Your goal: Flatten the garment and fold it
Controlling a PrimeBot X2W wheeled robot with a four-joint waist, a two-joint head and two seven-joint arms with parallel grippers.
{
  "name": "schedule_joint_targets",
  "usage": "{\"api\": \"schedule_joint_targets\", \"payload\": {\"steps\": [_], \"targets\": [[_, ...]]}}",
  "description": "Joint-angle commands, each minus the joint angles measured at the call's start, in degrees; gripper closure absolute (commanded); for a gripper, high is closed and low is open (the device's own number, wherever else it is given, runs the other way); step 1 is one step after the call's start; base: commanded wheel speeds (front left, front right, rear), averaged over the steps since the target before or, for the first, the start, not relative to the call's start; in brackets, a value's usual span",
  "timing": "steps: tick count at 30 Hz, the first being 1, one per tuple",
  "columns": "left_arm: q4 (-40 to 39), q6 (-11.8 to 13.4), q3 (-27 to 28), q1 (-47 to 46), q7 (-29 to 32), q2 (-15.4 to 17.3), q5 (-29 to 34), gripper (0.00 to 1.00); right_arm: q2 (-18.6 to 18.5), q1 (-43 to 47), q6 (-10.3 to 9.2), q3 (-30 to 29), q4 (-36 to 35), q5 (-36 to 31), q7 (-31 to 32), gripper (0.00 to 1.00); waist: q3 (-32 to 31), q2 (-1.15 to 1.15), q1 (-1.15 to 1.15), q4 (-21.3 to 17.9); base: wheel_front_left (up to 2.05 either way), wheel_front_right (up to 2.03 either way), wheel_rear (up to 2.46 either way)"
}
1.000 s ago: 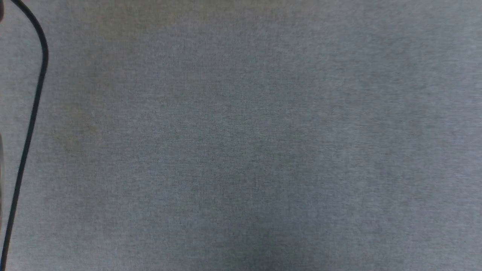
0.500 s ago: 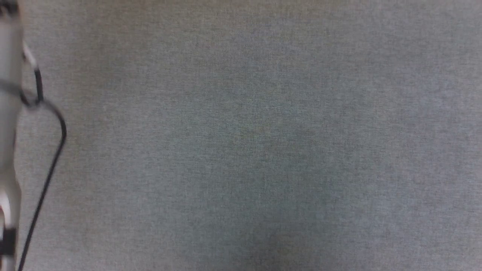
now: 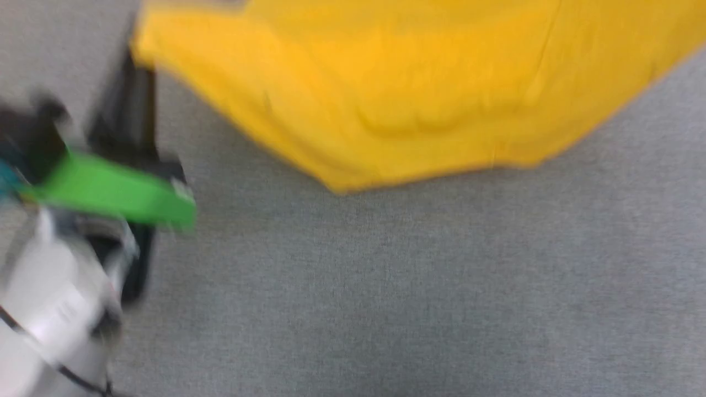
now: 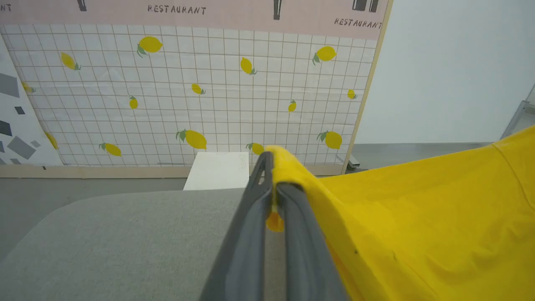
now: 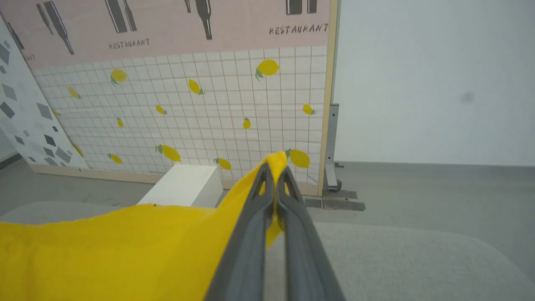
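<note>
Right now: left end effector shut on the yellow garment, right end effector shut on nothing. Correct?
No. The right end effector is also shut on the garment, per the right wrist view; the left end effector grips it as stated.

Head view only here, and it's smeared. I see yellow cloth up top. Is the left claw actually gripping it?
Observer: Yes, the left wrist view shows the left claw shut on a bunched edge of the garment.
Operator: Right side?
Observer: The right claw is shut on another edge, with cloth poking past its tips.
Operator: What's beyond the grey surface?
Observer: A white box on the floor, in front of a lemon-print panel.
</note>
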Motion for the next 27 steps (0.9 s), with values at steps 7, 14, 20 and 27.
{"api": "schedule_joint_targets", "payload": {"steps": [7,14,20,27], "targets": [[-3.07,3.14,-4.85,16.70,-0.64,2.24,2.08,1.00,6.57,17.39,-0.08,-6.79,-7.08,1.10,1.77,1.00,-9.57,0.00,0.00,-0.07,0.00,0.00,0.00],[-2.04,4.60,-5.98,28.95,-0.50,1.95,-3.03,1.00,8.46,33.56,-0.08,-12.47,-6.83,5.02,4.17,1.00,-12.94,0.00,0.00,-0.05,0.00,0.00,0.00],[-0.61,5.14,-6.15,36.56,1.81,4.81,-6.04,1.00,8.50,42.86,-0.08,-16.31,-1.93,10.42,4.71,1.00,-14.42,0.00,0.00,-0.46,0.00,0.00,0.00],[-0.09,5.56,-6.31,43.52,5.35,7.32,-10.31,1.00,8.51,51.71,-0.08,-18.13,2.64,12.98,9.11,1.00,-15.43,0.00,0.00,-0.61,0.00,0.00,0.00]]}}
